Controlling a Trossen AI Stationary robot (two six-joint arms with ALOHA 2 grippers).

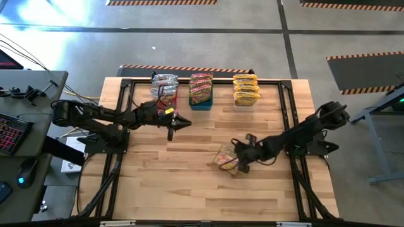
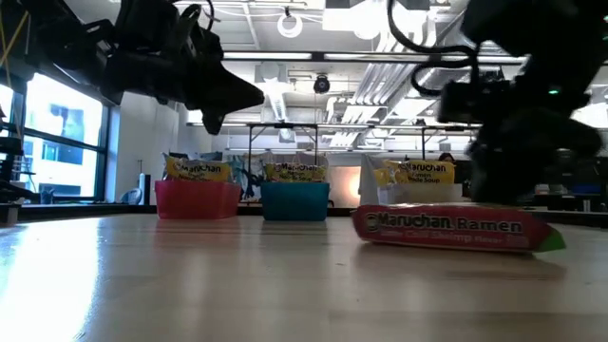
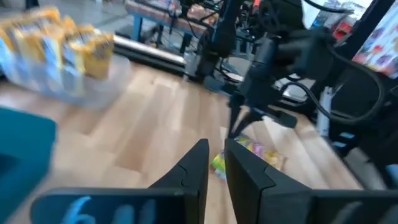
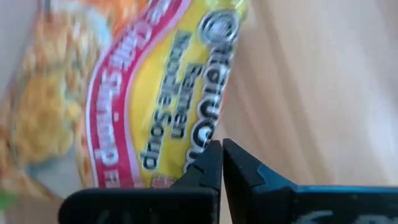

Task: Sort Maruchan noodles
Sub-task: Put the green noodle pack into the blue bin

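Observation:
One Maruchan packet (image 1: 224,157), yellow with a pink-red band, lies flat on the table right of centre; the low view shows it side-on (image 2: 446,228). My right gripper (image 1: 242,165) is shut, low over the packet's right edge (image 4: 221,149). My left gripper (image 1: 182,123) is slightly open and empty, raised above the table's middle and pointing right (image 3: 216,154). At the far edge, silvery packets fill the pink bin (image 1: 165,88), red ones the blue bin (image 1: 202,92), and yellow ones the clear bin (image 1: 246,90). My right gripper has its shut fingertips (image 4: 211,155) slanting down at the long edge of the yellow packet (image 4: 186,143), which lies flat on the wood. I cannot tell whether they touch it. My left gripper touches nothing.
Black frame rails (image 1: 290,107) run along the table's sides and far edge. Bare wood (image 1: 170,183) stretches across the near half. The three bins stand side by side at the far edge. A desk with a keyboard (image 1: 12,132) sits left of the table.

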